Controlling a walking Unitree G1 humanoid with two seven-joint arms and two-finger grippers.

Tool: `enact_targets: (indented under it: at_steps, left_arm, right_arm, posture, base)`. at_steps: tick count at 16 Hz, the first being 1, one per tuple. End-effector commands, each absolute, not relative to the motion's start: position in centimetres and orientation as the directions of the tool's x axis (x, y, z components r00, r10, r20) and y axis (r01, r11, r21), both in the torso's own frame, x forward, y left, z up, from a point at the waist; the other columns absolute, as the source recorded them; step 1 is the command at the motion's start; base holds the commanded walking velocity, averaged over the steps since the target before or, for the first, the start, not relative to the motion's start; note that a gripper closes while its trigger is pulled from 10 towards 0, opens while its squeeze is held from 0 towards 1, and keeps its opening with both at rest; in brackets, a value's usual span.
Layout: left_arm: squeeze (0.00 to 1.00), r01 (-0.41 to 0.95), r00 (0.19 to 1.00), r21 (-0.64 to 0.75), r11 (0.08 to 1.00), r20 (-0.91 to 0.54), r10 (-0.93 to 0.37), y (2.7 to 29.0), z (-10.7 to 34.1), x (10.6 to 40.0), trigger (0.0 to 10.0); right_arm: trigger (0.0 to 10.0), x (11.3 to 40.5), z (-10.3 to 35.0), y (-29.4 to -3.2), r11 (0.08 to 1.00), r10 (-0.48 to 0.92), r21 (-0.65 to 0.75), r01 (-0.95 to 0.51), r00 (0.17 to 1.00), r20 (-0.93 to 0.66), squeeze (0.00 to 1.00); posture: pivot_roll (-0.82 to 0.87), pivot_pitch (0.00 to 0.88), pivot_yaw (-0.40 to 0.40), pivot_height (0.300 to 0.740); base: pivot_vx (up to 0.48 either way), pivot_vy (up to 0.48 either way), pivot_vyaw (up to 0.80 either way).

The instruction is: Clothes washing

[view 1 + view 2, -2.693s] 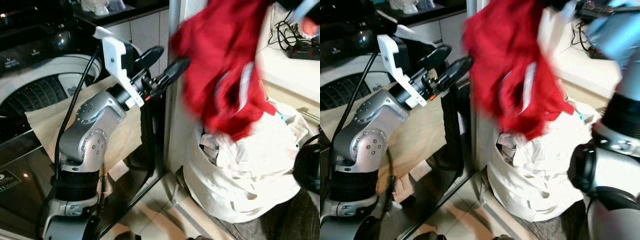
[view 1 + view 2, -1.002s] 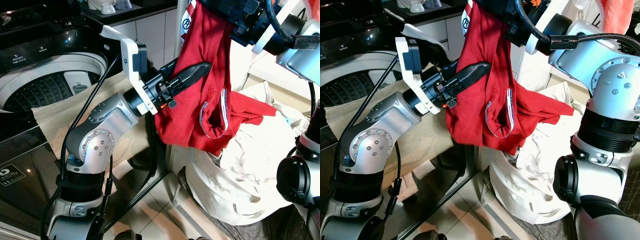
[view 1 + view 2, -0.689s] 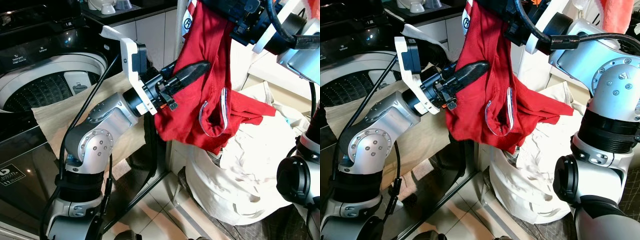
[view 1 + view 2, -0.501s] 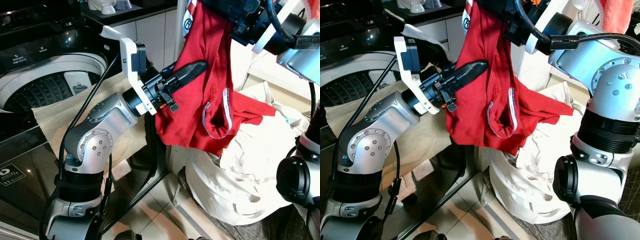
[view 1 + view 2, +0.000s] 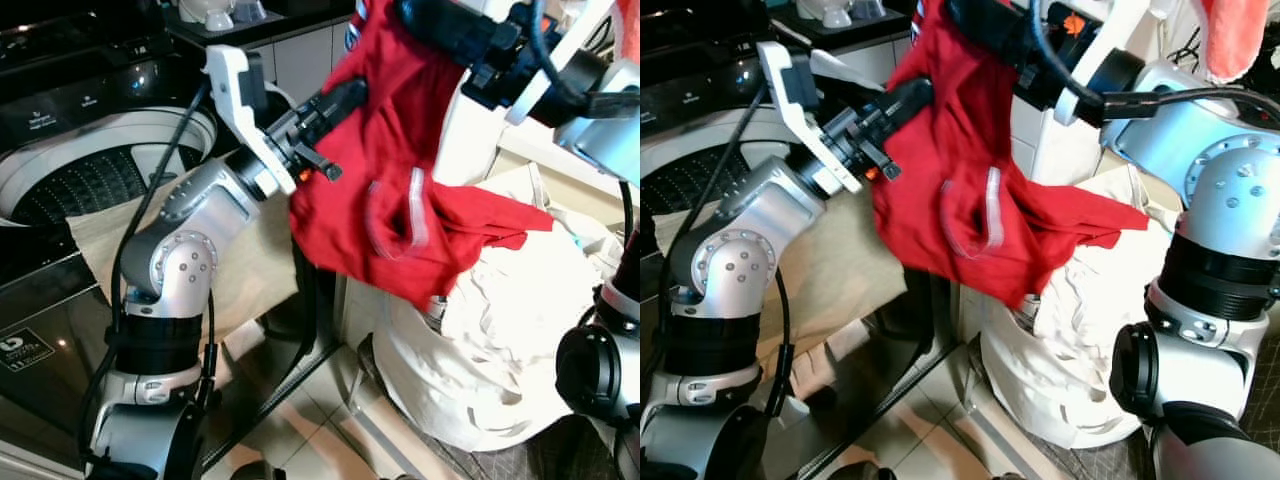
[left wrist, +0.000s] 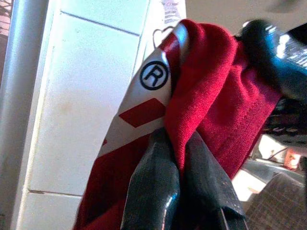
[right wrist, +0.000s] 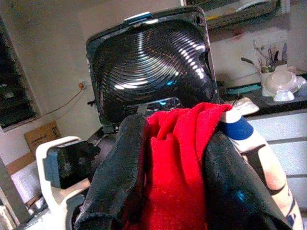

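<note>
The top-loading washing machine (image 5: 90, 170) stands with its lid up and its ribbed drum open, a beige cloth (image 5: 120, 235) draped over its front edge. Right of the machine sits a stuffed white laundry bag (image 5: 490, 340). Between and above them hangs the red garment (image 5: 400, 200), its lower folds trailing onto the bag.

The left arm is bent up from the elbow beside the machine, forearm reaching right; the left gripper (image 5: 340, 100) has its jaws pinching a fold of the garment. The right arm comes in from above the bag, and the right gripper (image 7: 177, 158) has its jaws clamped on the garment's top edge.

A white patch on the garment bears a circled "R" (image 6: 154, 75).
</note>
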State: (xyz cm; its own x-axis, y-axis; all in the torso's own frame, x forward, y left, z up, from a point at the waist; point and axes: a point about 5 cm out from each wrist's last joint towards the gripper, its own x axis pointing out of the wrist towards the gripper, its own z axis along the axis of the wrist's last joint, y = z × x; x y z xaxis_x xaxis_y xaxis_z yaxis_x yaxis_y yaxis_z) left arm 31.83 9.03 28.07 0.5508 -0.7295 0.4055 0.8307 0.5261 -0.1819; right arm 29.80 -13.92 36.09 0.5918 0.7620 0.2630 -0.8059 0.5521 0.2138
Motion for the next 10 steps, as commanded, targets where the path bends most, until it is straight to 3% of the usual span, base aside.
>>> enact_targets:
  at_steps: [1,3,4,5,6,7,8,9,10]
  left_arm:
    - [0.0,0.801,0.585,-0.15,0.579,0.399,-0.706,9.5,28.7,32.5,0.0]
    - [0.0,0.712,0.677,-0.101,0.695,0.363,-0.641,10.6,29.2,34.2,0.0]
    - [0.0,0.673,0.708,-0.069,0.737,0.349,-0.614,11.1,29.4,34.8,0.0]
    - [0.0,0.569,0.777,0.034,0.822,0.305,-0.551,12.6,30.2,36.5,0.0]
    - [0.0,0.337,0.888,0.19,0.922,0.263,-0.378,15.3,31.8,38.8,0.0]
    - [0.0,0.175,0.924,0.287,0.942,0.281,-0.258,17.0,33.4,39.7,0.0]
    - [0.0,-0.208,0.893,0.478,0.853,0.449,-0.034,20.3,39.6,39.6,0.0]
    - [0.0,-0.33,0.852,0.5,0.801,0.523,0.025,21.3,41.8,39.0,0.0]
    - [0.0,-0.634,0.655,0.48,0.606,0.75,0.092,22.4,48.5,36.2,0.0]
  right_arm:
    - [10.0,29.4,36.2,-14.7,0.586,0.737,0.197,-0.786,0.618,0.274,1.0]
    - [10.0,29.1,36.3,-15.9,0.621,0.713,0.176,-0.764,0.644,0.278,1.0]
    - [10.0,28.8,36.2,-16.3,0.625,0.713,0.165,-0.763,0.643,0.277,0.0]
    - [10.0,28.4,35.9,-17.1,0.644,0.714,0.128,-0.755,0.652,0.254,0.0]
    - [10.0,28.1,35.4,-17.8,0.668,0.706,0.107,-0.736,0.673,0.222,0.0]
    - [10.0,28.0,35.2,-18.0,0.677,0.702,0.1,-0.729,0.681,0.208,0.0]
    - [10.0,28.0,34.8,-18.3,0.695,0.694,0.083,-0.714,0.697,0.181,0.0]
    - [10.0,27.9,34.7,-18.3,0.699,0.692,0.079,-0.71,0.701,0.175,0.0]
    - [10.0,27.9,34.3,-18.1,0.703,0.692,0.071,-0.708,0.703,0.162,0.0]
  posture:
    - [-0.06,0.0,0.074,0.74]
    - [-0.05,0.0,0.068,0.74]
    - [-0.05,0.0,0.066,0.74]
    - [-0.05,0.0,0.064,0.74]
    - [-0.04,0.0,0.063,0.74]
    - [-0.04,0.0,0.063,0.74]
    - [-0.04,0.0,0.07,0.74]
    - [-0.04,0.0,0.071,0.74]
    - [-0.04,0.0,0.084,0.74]
  base:
    - [0.0,0.0,0.0]
    - [0.0,0.0,0.0]
    - [0.0,0.0,0.0]
    - [0.0,0.0,0.0]
    - [0.0,0.0,0.0]
    - [0.0,0.0,0.0]
    - [0.0,0.0,0.0]
    - [0.0,0.0,0.0]
    - [0.0,0.0,0.0]
